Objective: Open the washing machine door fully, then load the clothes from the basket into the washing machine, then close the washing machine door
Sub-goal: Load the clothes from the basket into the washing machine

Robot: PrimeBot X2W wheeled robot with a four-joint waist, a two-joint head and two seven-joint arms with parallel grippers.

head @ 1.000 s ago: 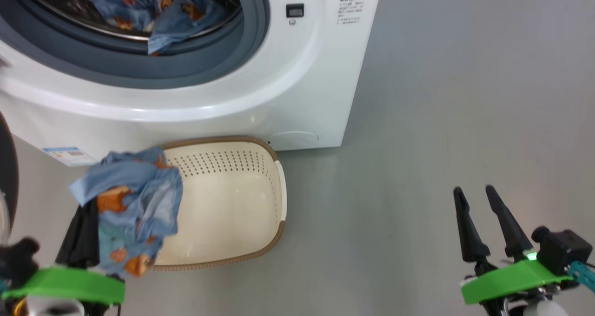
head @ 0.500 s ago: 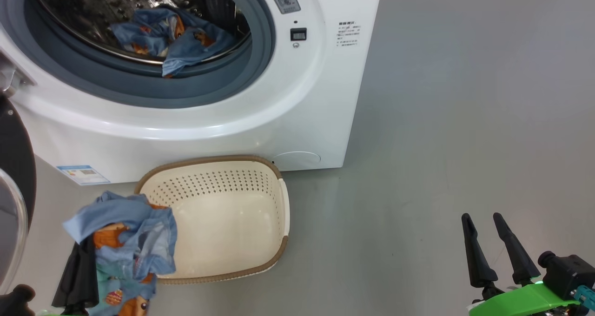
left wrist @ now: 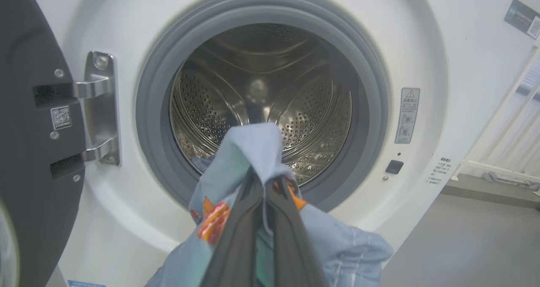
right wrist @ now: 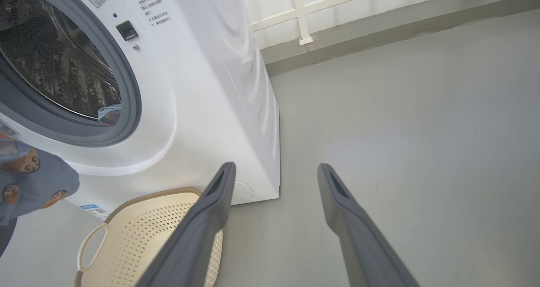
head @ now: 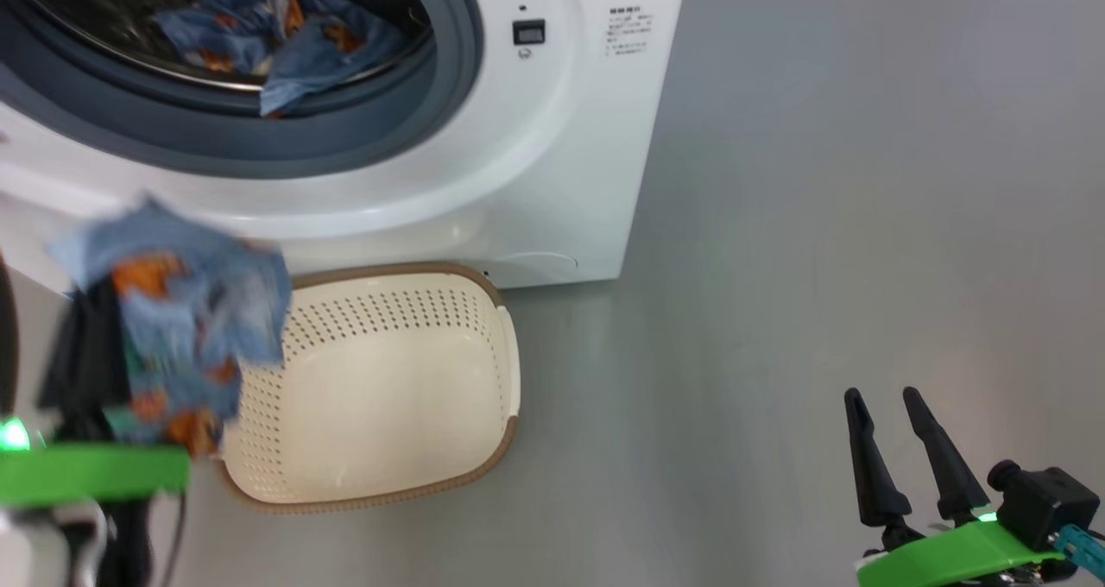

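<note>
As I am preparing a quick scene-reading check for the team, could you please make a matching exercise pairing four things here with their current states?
Things
1. basket
2. left end effector
3. right end effector
4. washing machine door

States
A. open, nothing between its fingers
B. swung wide open
C. shut on a blue garment
D. cream with a brown rim, its visible inside bare

Pairs: 1-D, 2-C, 3-A, 4-B
</note>
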